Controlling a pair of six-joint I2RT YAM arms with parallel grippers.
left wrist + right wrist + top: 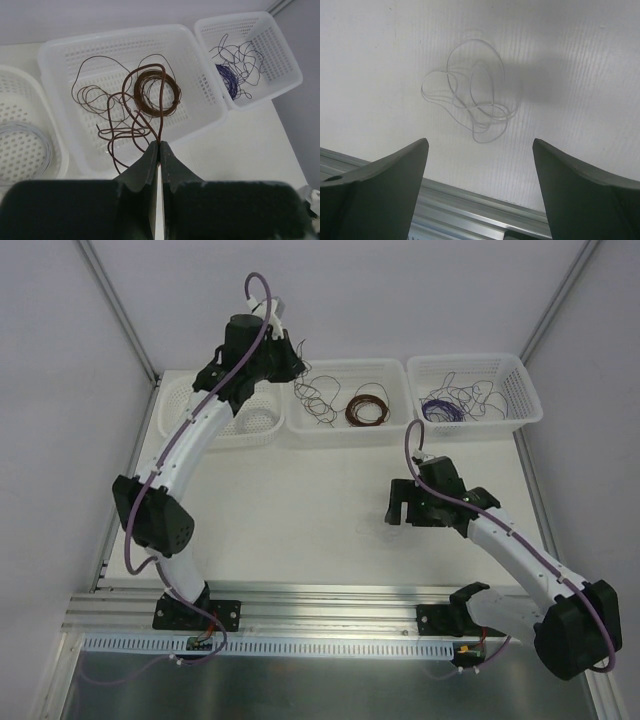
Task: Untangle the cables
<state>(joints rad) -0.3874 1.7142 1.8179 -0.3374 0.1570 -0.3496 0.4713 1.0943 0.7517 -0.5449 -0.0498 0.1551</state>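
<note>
Wide bare stretch of white table (300,525) beyond the near metal rail (330,612), open for passage up to the far edge. There, left basket (262,425) mostly roofed by the left arm (195,435). Over the middle basket (117,36), a brown wire (160,131) strung up to the pinched-shut left gripper (159,145), barring its left side; round brown coil (157,92) on its floor. Right basket (525,400) open from above, purple wires (440,410) inside. Right arm (510,540) across the table's right side; right gripper (480,142) spread wide above a loose pale wire (470,100).
</note>
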